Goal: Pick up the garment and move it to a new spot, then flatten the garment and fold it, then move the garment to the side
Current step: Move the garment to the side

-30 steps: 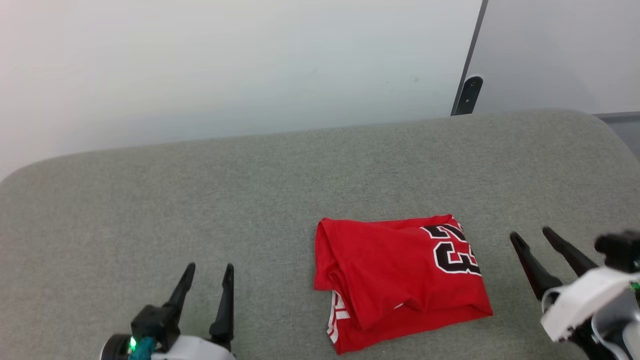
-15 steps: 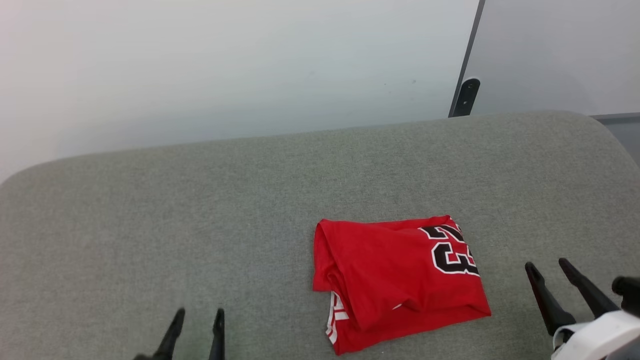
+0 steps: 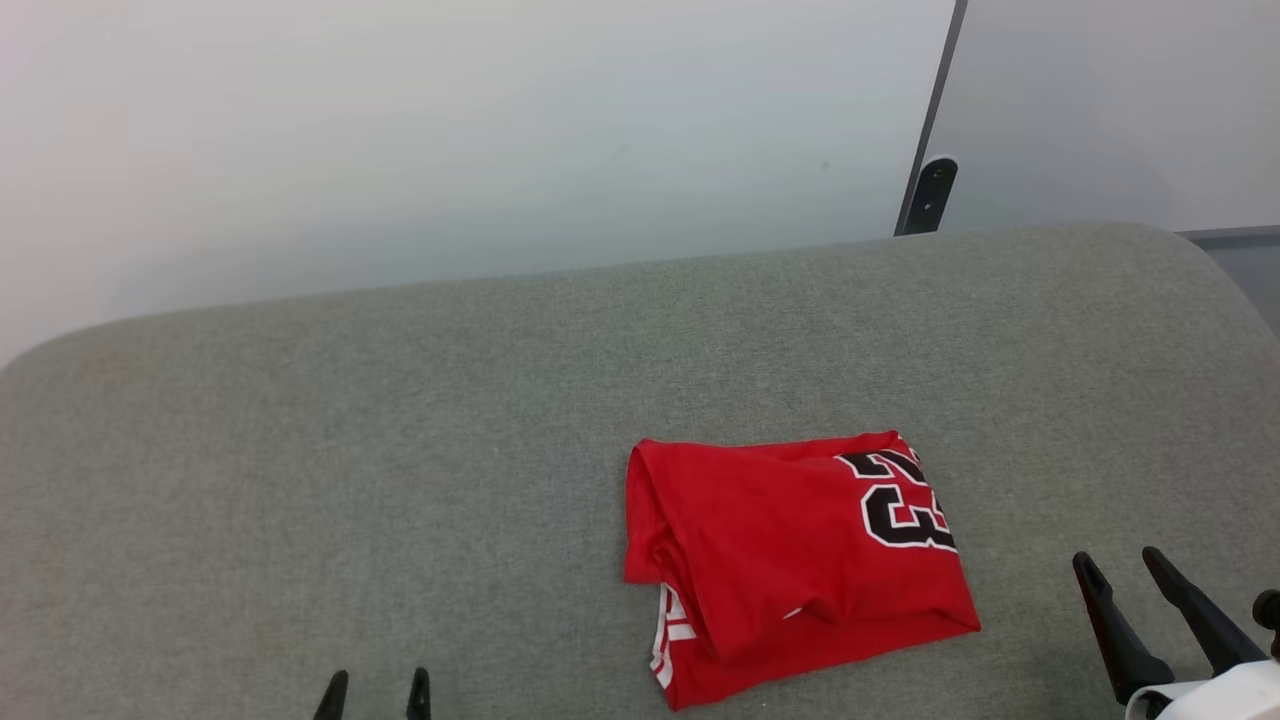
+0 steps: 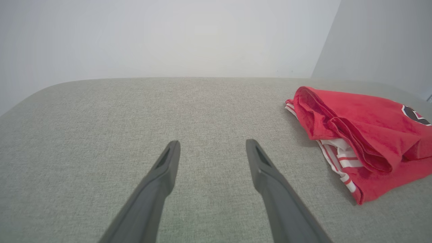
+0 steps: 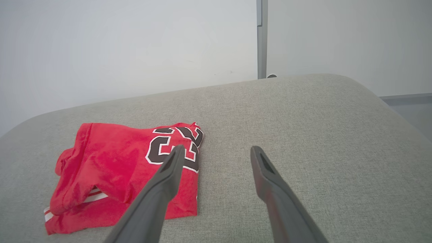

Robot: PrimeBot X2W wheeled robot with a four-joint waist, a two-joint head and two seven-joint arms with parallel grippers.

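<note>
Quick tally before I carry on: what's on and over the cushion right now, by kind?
Garments: 1, the folded red garment, lying on the grey cushion.
Grippers: 2, the left gripper and the right gripper, both open and empty.
Cushions: 1.
Total: 4.
</note>
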